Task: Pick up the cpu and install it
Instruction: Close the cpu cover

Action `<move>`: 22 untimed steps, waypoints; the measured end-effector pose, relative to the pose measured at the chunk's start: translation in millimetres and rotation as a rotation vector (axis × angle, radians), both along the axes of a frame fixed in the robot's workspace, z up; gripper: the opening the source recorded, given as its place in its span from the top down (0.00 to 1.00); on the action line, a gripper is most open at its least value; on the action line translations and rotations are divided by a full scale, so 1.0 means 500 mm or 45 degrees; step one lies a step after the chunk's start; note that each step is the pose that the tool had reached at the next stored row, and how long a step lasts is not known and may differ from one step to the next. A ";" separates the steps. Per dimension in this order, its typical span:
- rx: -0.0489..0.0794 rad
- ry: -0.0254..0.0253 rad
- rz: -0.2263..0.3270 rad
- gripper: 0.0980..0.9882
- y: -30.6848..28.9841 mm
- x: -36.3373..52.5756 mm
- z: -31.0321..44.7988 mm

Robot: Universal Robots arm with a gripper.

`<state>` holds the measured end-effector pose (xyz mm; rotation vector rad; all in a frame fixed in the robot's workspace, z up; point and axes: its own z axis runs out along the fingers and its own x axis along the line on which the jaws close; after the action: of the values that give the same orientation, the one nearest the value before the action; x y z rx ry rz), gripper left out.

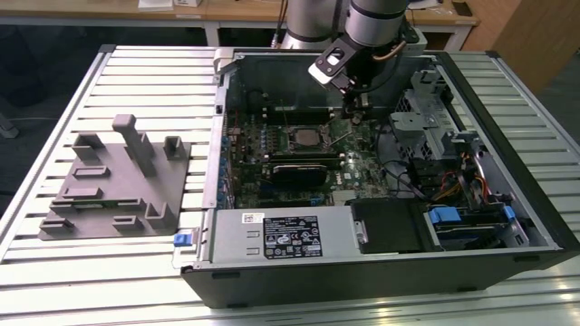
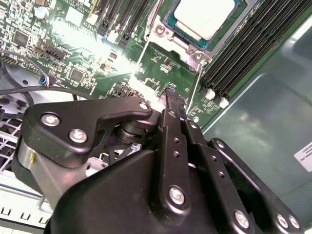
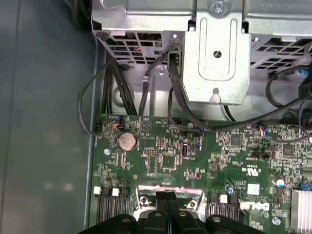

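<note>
Found gripper (image 2: 170, 95) in second wrist view pinched tight, empty, low over green motherboard (image 2: 163, 67) just beside socket frame (image 2: 160, 30). Noted cpu (image 2: 204, 17) lying flat inside that frame, silver top up. Judged pick and placement done. Cannot tell whether frame is latched, so left that open. Logged grey plastic tray (image 1: 109, 176) on table (image 1: 136, 75), outside case, at exterior view's left, well apart.
</note>
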<state>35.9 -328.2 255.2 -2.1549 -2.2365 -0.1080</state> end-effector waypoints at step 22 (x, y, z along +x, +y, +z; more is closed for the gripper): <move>-0.011 0.0001 -0.005 0.99 0.013 0.047 -0.002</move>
<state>59.2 -321.8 254.0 -2.1632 -2.2371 -0.0989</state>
